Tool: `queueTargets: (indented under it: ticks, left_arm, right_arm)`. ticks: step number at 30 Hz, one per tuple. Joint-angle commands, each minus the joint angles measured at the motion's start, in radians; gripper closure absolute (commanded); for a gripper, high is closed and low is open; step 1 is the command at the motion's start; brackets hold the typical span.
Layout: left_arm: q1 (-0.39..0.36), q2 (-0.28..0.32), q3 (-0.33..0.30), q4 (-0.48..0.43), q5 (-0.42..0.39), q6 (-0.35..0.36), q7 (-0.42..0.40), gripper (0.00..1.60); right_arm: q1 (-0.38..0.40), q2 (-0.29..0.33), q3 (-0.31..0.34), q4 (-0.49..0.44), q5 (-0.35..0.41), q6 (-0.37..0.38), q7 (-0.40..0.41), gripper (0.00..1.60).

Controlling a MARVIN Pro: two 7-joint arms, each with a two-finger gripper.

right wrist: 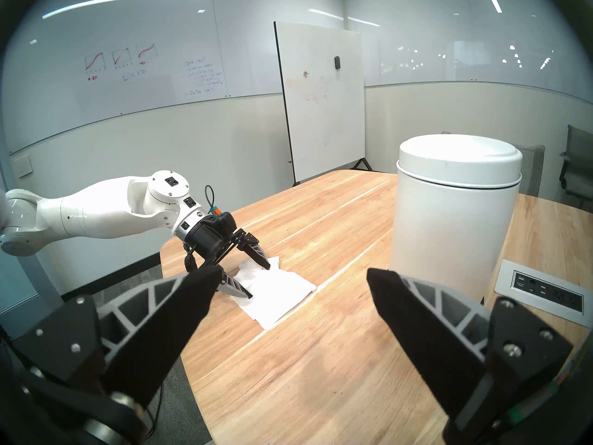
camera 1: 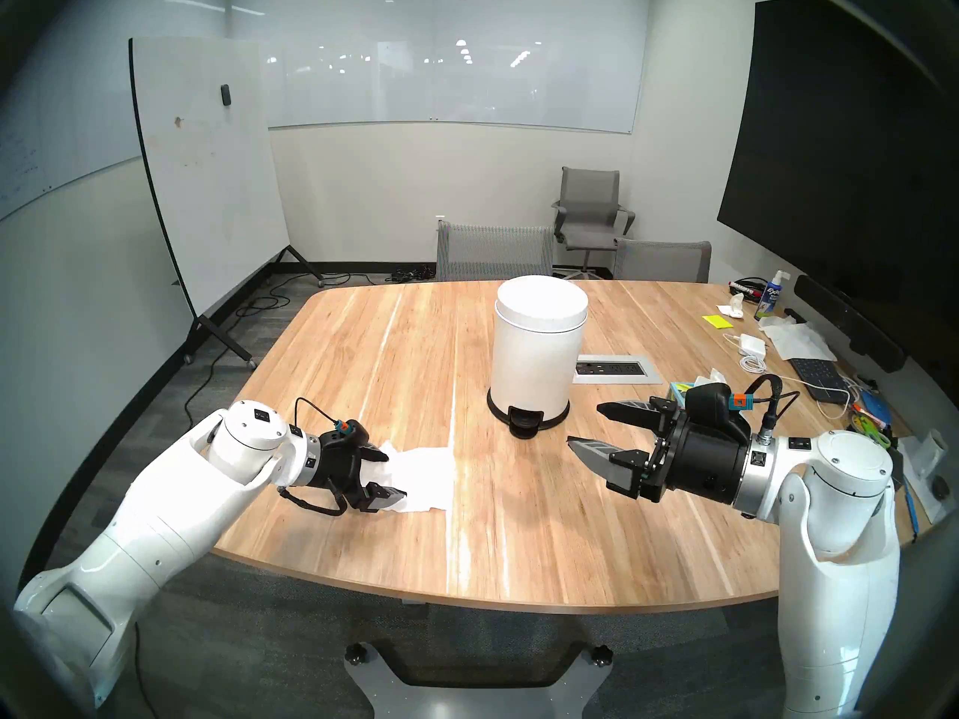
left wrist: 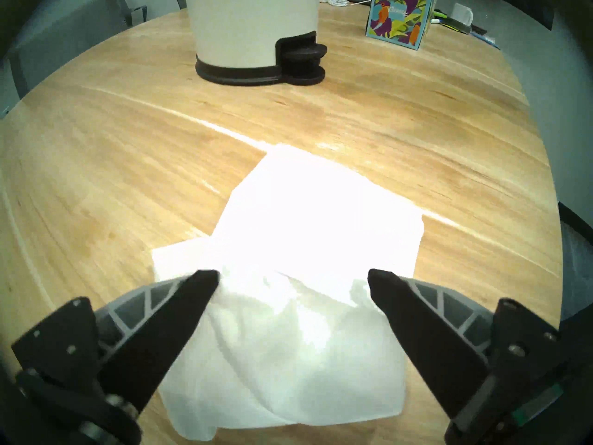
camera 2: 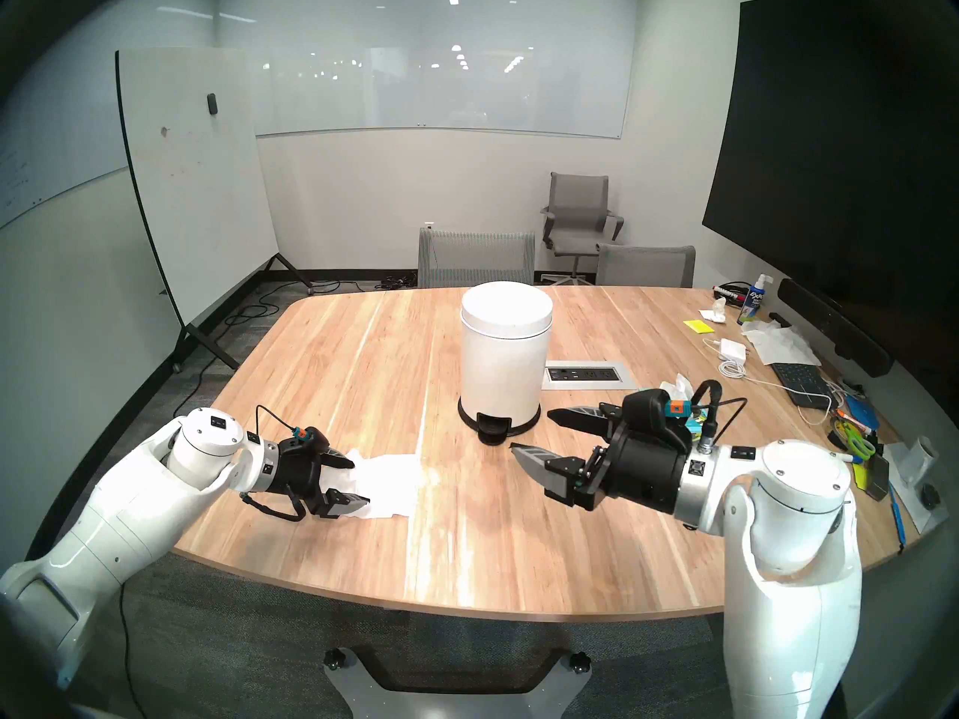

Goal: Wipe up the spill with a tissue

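Observation:
A white tissue [camera 1: 423, 476] lies spread flat on the wooden table [camera 1: 363, 349] near its front left, bunched at the end nearest my left wrist. My left gripper [camera 1: 395, 475] is open, its two fingertips resting on the tissue's bunched end with the tissue between them; it also shows in the left wrist view [left wrist: 292, 274] over the tissue [left wrist: 305, 226]. No spill shows in any view; whether it lies under the tissue I cannot tell. My right gripper [camera 1: 584, 424] is open and empty, hovering above the table to the right of the tissue.
A white pedal bin [camera 1: 539, 349] with its lid shut stands mid-table behind the grippers. A colourful tissue box [left wrist: 401, 17] sits to its right, next to a power-outlet panel [camera 1: 615, 370]. A keyboard [camera 1: 817, 378], charger, spray bottle and clutter line the right edge.

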Motion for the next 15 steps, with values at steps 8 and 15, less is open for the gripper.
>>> queueTargets:
  ticks: [8, 15]
  left_arm:
    - [-0.018, 0.018, -0.023, -0.035, -0.019, -0.034, -0.043, 0.00]
    - [0.020, 0.051, -0.036, -0.071, -0.028, -0.045, -0.056, 0.00]
  right_arm:
    - [0.005, 0.003, -0.003, -0.016, 0.004, 0.002, 0.005, 0.00]
    - [0.005, 0.003, -0.003, -0.016, 0.004, 0.002, 0.005, 0.00]
